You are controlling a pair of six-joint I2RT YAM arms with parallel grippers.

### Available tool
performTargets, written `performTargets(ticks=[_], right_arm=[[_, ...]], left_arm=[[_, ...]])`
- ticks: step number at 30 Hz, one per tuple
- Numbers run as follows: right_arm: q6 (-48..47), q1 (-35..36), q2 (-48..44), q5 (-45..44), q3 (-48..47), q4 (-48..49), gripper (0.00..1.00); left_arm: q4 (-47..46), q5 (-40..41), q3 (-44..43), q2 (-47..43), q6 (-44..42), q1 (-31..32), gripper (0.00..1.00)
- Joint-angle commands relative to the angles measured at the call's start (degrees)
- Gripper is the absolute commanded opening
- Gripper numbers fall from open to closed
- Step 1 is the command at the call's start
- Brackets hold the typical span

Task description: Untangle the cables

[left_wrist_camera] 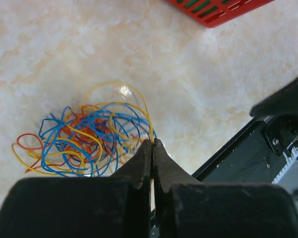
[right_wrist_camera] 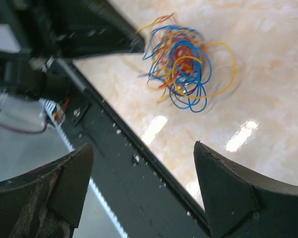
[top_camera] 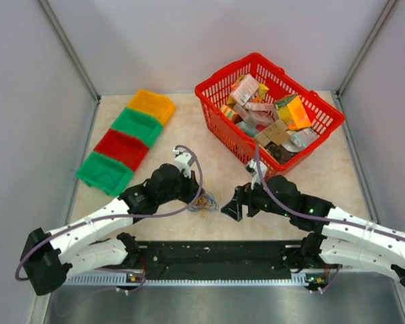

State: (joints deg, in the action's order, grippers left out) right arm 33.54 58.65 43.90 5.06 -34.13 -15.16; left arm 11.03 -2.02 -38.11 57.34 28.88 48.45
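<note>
I see the cables (top_camera: 204, 202) in one small tangled pile of blue, yellow and orange-red loops. They lie on the pale table (top_camera: 189, 135), at about 6 o'clock from its middle, close to the black rail in front of the arms.

My left gripper (top_camera: 193, 198) sits at 9 o'clock from the pile. In the left wrist view its fingers (left_wrist_camera: 145, 158) are pressed tight together. A yellow and a blue strand at the pile's edge run right into the pinch.

My right gripper (top_camera: 231, 210) is at 3 o'clock from the pile, near it but not touching. Its fingers (right_wrist_camera: 216, 183) are spread wide with nothing between them.

A red basket (top_camera: 223, 71) full of small packets stands at 1 o'clock. A row of four bins (top_camera: 128, 138), coloured orange, green, red and green, lies at 10 o'clock.
</note>
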Motion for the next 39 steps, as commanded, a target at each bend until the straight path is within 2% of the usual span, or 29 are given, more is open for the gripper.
performTargets(ticks=[1,4,8,12,18,22,24,25,27,28,31,34,39], right_arm=[[2.49,0.59,5.31,-8.40,1.87,13.12,0.79],[1.89,0.67,7.69,-7.35,3.45,19.62,0.69],[-3.12,1.02,10.94,-5.85,3.89,26.74,0.68],[-2.61,1.38,14.27,-9.61,4.34,32.81,0.72],[-0.50,3.39,23.67,-20.17,0.73,36.94,0.88],[4.59,4.54,30.79,-21.67,0.73,42.91,0.88],[6.18,4.63,34.31,-22.28,1.52,47.48,0.81],[6.88,4.63,35.80,-24.20,1.61,48.46,0.70],[8.20,4.63,38.36,-27.80,0.47,46.29,0.32],[8.99,4.63,39.15,-29.13,-0.23,43.57,0.18],[10.23,4.63,39.25,-31.77,0.28,39.33,0.16],[10.23,4.63,38.37,-33.62,3.97,39.24,0.20],[9.09,4.63,35.03,-37.75,8.02,36.08,0.20]], left_arm=[[4.00,-0.44,1.02,-4.42,3.37,-0.28,0.00],[3.48,-1.14,0.93,-8.20,3.55,-0.28,0.00],[-1.34,-3.51,0.84,-12.42,4.78,-0.19,0.00],[-5.22,-6.59,-1.87,-14.80,4.52,-0.28,0.00],[-6.71,-10.89,-6.45,-14.89,6.44,-0.28,0.00],[-13.30,-16.51,-9.61,-14.89,6.71,-0.28,0.00],[-14.62,-18.10,-12.68,-14.37,6.19,-0.28,0.00],[-14.63,-18.80,-14.52,-14.02,5.40,-0.28,0.00],[-13.15,-20.12,-19.35,-13.22,2.86,-0.28,0.00],[-11.40,-20.56,-22.77,-12.87,0.76,-0.19,0.00],[1.15,-16.11,-36.81,-11.64,-9.08,-0.28,0.00],[9.17,-8.81,-48.52,-10.59,-16.29,-0.28,0.00],[16.03,3.93,-58.21,-7.95,-19.22,-0.28,0.00]])
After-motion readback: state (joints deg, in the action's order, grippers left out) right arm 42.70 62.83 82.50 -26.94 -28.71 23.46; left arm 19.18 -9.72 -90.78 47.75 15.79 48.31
